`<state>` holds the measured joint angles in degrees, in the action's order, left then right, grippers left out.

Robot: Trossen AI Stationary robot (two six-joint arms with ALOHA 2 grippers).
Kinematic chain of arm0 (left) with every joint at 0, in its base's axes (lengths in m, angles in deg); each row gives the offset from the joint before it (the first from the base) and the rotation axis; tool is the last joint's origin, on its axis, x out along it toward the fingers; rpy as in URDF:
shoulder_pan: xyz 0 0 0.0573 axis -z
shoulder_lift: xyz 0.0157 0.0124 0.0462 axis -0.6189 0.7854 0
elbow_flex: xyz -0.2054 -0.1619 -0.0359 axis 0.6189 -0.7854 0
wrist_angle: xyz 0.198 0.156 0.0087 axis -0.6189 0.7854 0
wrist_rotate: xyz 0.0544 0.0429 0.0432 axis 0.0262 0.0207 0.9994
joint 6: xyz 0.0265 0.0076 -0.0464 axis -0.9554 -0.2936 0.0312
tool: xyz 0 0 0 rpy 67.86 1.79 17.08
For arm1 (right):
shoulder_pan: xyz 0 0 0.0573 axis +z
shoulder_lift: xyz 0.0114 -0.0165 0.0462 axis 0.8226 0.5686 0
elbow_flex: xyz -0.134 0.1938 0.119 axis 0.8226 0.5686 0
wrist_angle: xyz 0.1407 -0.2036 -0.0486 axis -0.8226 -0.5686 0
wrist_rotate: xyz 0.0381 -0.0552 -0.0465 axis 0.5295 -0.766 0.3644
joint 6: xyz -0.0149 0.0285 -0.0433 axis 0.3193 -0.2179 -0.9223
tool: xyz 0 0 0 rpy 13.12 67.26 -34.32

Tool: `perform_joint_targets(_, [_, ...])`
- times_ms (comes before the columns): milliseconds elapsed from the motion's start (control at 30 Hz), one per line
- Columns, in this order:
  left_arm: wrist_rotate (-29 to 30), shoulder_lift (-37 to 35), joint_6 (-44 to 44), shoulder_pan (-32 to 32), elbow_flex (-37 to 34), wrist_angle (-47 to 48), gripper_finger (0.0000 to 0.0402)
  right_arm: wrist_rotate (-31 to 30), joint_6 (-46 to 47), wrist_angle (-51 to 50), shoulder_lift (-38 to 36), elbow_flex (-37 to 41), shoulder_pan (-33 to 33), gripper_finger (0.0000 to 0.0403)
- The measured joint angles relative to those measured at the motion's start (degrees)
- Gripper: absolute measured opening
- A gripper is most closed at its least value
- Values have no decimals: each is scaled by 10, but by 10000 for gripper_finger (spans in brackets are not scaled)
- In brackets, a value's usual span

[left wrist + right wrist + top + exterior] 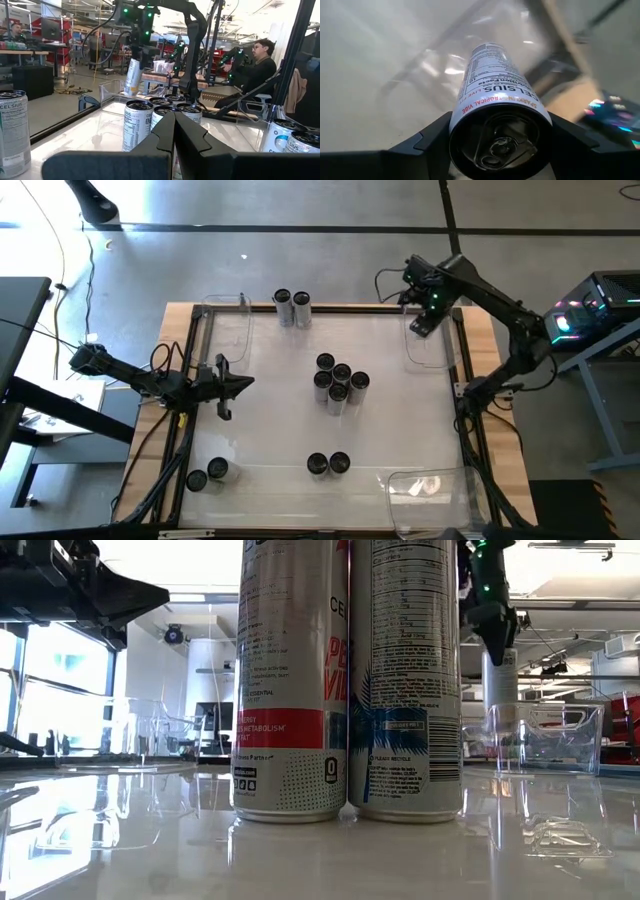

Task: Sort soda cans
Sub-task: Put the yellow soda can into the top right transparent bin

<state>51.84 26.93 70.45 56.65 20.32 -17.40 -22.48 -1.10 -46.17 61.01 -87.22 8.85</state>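
Several silvery soda cans with dark tops stand upright on the white table: a cluster in the middle (338,380), a pair at the far edge (292,306), a pair at the near edge (328,464) and a pair at the near left corner (206,475). My right gripper (424,308) is shut on one more can (492,95) above the clear bin at the far right (432,345). My left gripper (238,385) is shut and touches nothing; it hovers left of the middle cluster (137,125), pointing toward it. My right gripper (495,137) pinches the can at its top end (470,107), one finger (427,142) on each side of the wall just under the rim. It comes from above. The can (132,77) hangs below the fingers, slightly tilted and lifted clear, over the far right bin (545,735).
A second clear bin sits at the far left (228,330) and a third at the near right corner (430,485). A dark frame runs around the table (190,410). Bare table lies between the can groups. People sit at benches beyond the table (257,67).
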Motion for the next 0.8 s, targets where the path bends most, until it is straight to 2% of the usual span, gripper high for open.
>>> perform_joint_targets(100, [0,0,0,0,0,0,0,-30,-61,-2,-16,0,0,241])
perform_joint_targets(400, [3,0,-1,0,0,0,0,-1,-284,-2,-44,0,44,241])
perform_joint_targets(567, [3,0,-1,0,0,0,0,23,-336,2,-43,6,55,241])
perform_joint_targets(667, [3,0,0,0,0,0,0,41,-353,4,-51,56,52,241])
perform_joint_targets(800, [3,0,0,0,0,0,0,-1,-365,-5,-68,139,55,241])
